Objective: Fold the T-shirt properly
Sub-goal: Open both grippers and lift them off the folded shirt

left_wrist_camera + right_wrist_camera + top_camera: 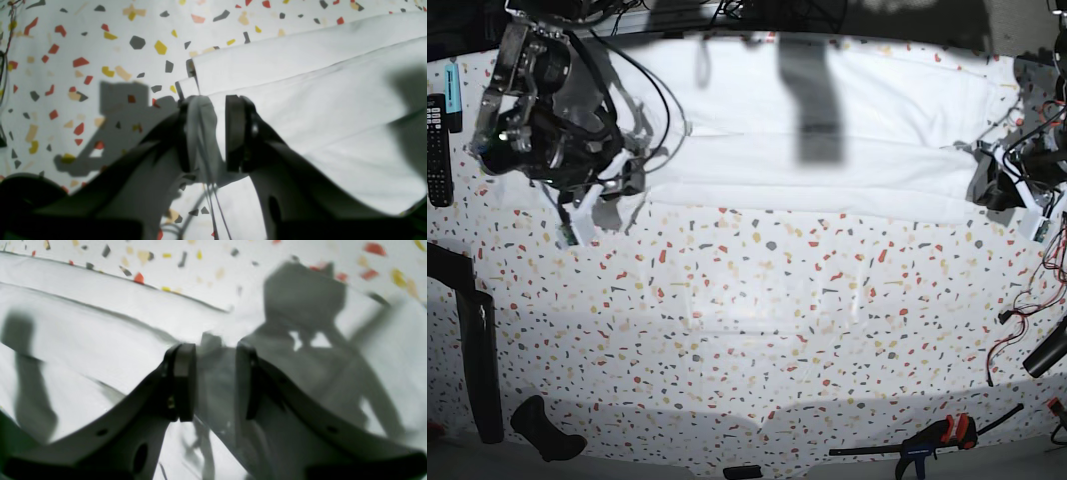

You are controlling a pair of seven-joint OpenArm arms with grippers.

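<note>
The white T-shirt [827, 175] lies as a long folded band across the back of the speckled table. In the base view my left gripper [989, 186] is at the band's right end and my right gripper [613, 203] at its left end. The left wrist view shows the left gripper [208, 133] part open and empty above the end of the T-shirt [317, 100], with two folded layers running off to the right. Seen from the right wrist, the right gripper [217, 383] is part open above a shaded flap of the T-shirt [100, 323], which shows between the fingers.
A black remote [435, 150] lies at the table's left edge. A black bar [477, 360] and a black handle [547, 430] sit at the front left. At the front right lie a clamp [932, 442] and loose cables [1017, 330].
</note>
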